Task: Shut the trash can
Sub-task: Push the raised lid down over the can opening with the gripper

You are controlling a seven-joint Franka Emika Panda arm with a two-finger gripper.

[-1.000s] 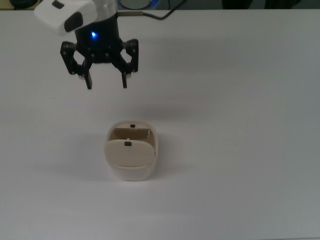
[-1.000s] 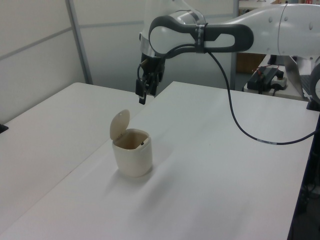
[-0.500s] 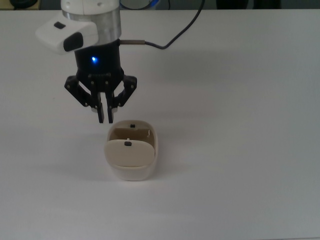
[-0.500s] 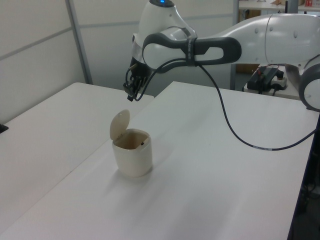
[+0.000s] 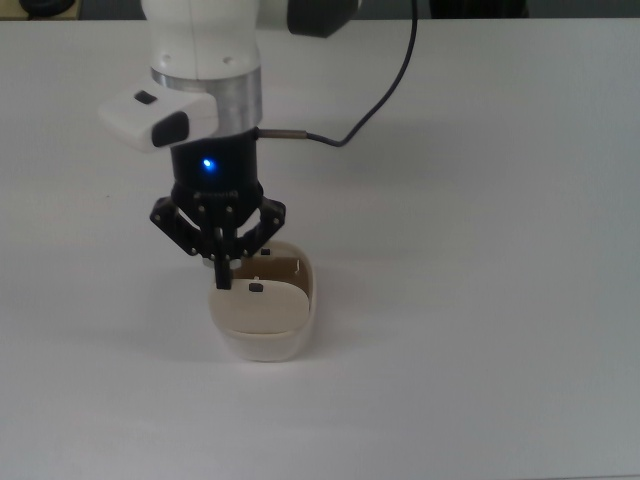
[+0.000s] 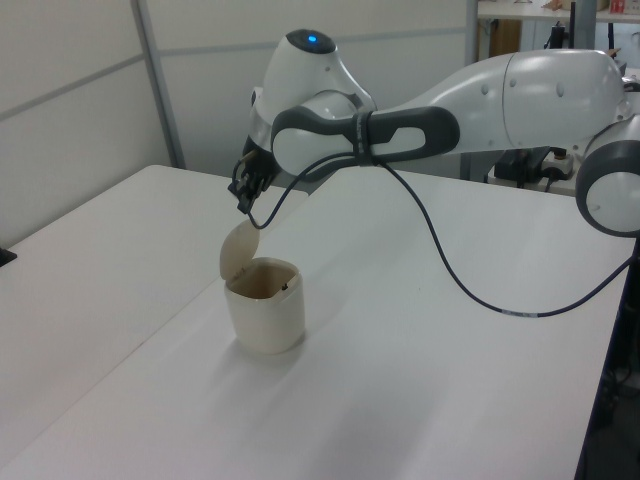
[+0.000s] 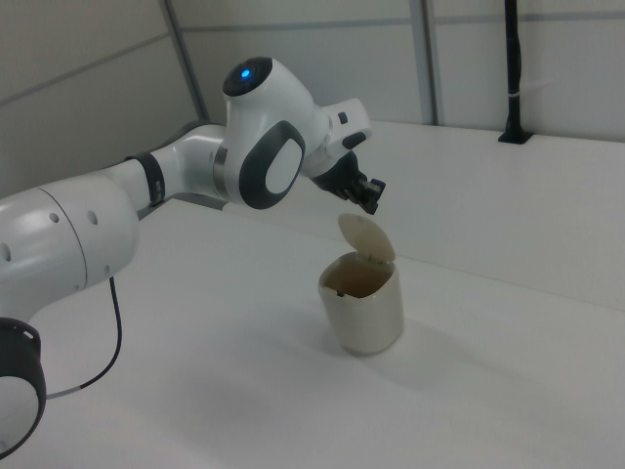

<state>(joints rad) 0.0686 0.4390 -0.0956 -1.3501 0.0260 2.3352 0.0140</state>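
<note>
The trash can (image 5: 262,318) sits out in the open on the white table (image 5: 480,260), lid (image 6: 237,250) flipped up and standing nearly upright at the rim on the left view's left, so you can see the tan inside. The gripper (image 5: 221,275) hangs right above that raised lid's top edge, fingers pressed together with nothing between them. The black cable (image 6: 450,270) trails off the arm, well away from the can.

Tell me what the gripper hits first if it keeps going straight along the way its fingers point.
Most likely the table behind the trash can, past the raised lid: the gripper hangs just above the lid's top edge, fingers slanting down past it. Depth is unclear, so it might instead slip past into the open bin.
</note>
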